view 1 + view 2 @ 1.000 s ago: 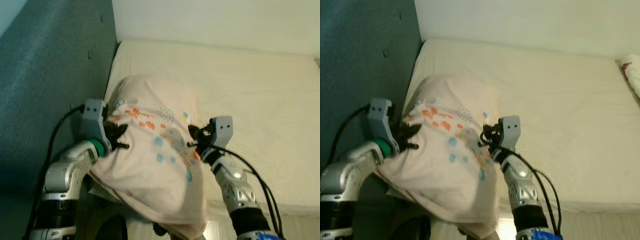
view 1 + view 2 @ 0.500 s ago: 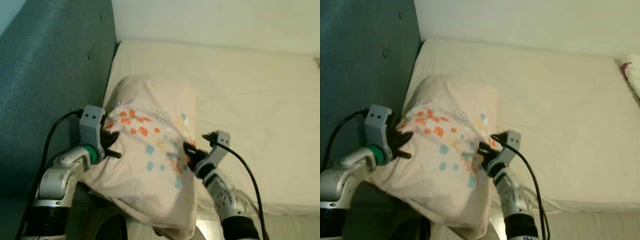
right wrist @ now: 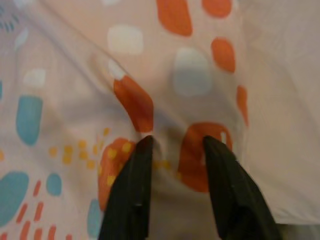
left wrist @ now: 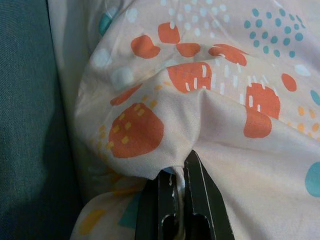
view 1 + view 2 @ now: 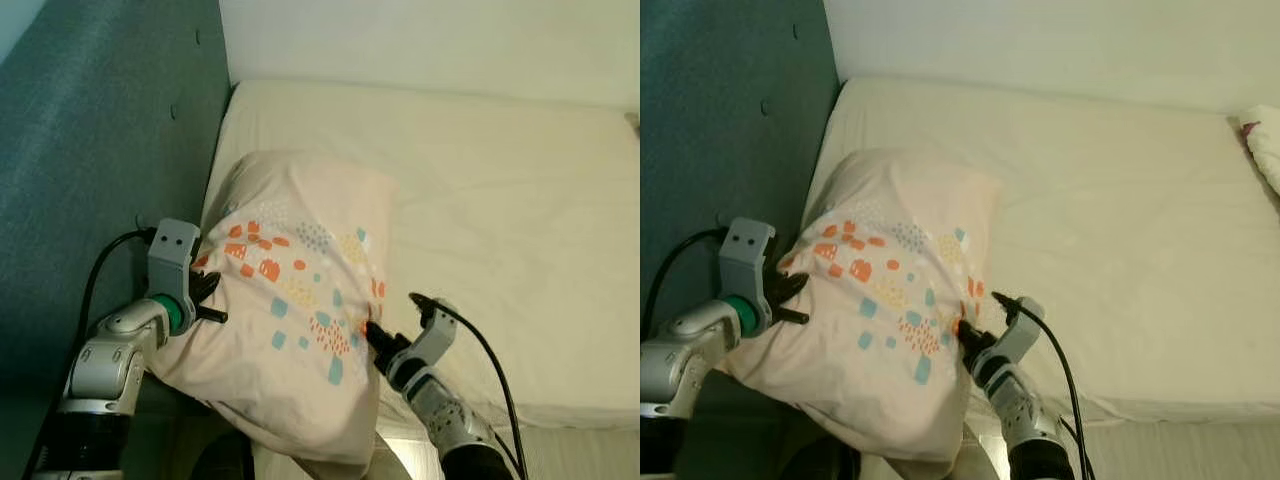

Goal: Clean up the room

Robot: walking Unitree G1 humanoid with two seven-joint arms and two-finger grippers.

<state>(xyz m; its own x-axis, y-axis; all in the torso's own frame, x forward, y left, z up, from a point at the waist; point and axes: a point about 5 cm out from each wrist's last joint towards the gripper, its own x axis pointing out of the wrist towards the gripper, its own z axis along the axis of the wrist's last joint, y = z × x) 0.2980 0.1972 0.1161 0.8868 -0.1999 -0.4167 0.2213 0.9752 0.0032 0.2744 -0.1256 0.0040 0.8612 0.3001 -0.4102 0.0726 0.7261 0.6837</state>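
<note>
Pillow (image 5: pixel 300 300), pale peach w/ orange, teal and yellow blotches, is lying at the head corner of the bed (image 5: pixel 500 200), its top end resting on the mattress and its lower end hanging out past the bed's near edge. It's pressing right up against the teal headboard (image 5: pixel 90 170) on its one side.

Left hand (image 5: pixel 208 300) is sitting between pillow and headboard, fingers clenched on a pinch of the pillow's fabric at that side; in the left wrist view the two black fingers (image 4: pixel 200 200) are squeezing a small fold of cloth just under an orange blotch. Silver left arm is bending up from below, black cable looping off the wrist toward the headboard.

Right hand (image 5: pixel 375 335) is sitting at the pillow's other side, about midway along, inside the bed's near edge. In the right wrist view its fingers (image 3: pixel 132 195) are standing apart, released, tips pressing into the cloth on either side of a crease between orange patches.

Beyond the pillow, cream sheet is running smooth across the bed. A bit of white cloth (image 5: pixel 1265 145) is poking in at the bed's far end, well apart from the pillow.
</note>
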